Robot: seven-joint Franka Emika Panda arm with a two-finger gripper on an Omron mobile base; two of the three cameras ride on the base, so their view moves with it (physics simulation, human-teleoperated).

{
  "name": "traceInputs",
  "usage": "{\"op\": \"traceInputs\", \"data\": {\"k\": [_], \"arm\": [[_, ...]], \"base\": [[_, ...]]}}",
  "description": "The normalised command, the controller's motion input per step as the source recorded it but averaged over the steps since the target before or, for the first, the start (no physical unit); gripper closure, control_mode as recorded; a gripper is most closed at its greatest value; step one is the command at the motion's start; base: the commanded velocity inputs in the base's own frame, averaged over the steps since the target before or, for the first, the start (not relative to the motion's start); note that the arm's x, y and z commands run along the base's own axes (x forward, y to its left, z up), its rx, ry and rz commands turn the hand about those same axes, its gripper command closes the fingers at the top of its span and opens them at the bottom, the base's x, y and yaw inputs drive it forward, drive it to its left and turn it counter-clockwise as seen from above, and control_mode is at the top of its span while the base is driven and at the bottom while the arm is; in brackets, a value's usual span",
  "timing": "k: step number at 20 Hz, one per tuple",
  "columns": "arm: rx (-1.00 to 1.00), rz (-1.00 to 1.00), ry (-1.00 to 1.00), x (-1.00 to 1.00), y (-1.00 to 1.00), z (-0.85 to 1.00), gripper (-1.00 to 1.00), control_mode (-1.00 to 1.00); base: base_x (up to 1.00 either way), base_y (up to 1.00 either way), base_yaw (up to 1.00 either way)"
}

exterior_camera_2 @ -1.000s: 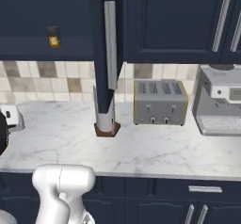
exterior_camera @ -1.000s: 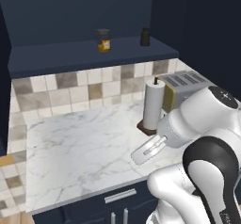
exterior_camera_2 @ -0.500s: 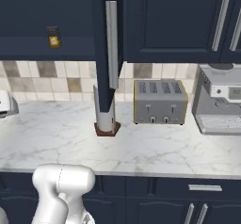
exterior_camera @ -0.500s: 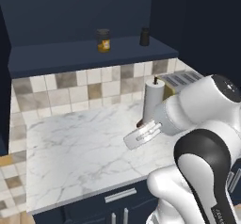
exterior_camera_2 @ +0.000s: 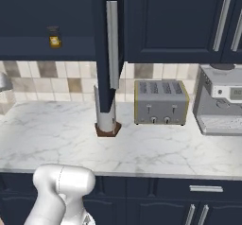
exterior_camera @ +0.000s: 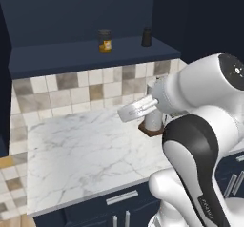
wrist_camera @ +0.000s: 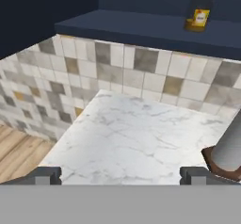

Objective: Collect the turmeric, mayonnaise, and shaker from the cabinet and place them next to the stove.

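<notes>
Early stage: turmeric (exterior_camera: 105, 40) and shaker (exterior_camera: 147, 37) sit on the cabinet (exterior_camera: 86, 56) floor, shaker right of the turmeric, neither collected; mayonnaise unseen; gripper (wrist_camera: 120, 175) over the counter below the cabinet, jaws spread, holding nothing

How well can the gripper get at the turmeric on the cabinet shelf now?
Probably well. The gripper is open, holds nothing, and faces the turmeric, which stands left of the shaker near the front of the shelf, door swung aside. It must rise first.

Counter (exterior_camera: 81, 149) prob. smooth white marble
</notes>
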Motion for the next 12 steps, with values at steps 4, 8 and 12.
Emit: {"op": "traceInputs", "data": {"k": [4,8,12], "arm": [[0.05,-0.07,-0.24,0.43,-0.05,0.33,-1.0,-1.0],[0.06,-0.05,-0.25,0.43,-0.16,0.4,-1.0,-1.0],[0.03,-0.09,-0.16,0.44,-0.2,0.52,-1.0,-1.0]], "base": [[0.0,0.0,0.0],[0.0,0.0,0.0],[0.0,0.0,0.0]]}}
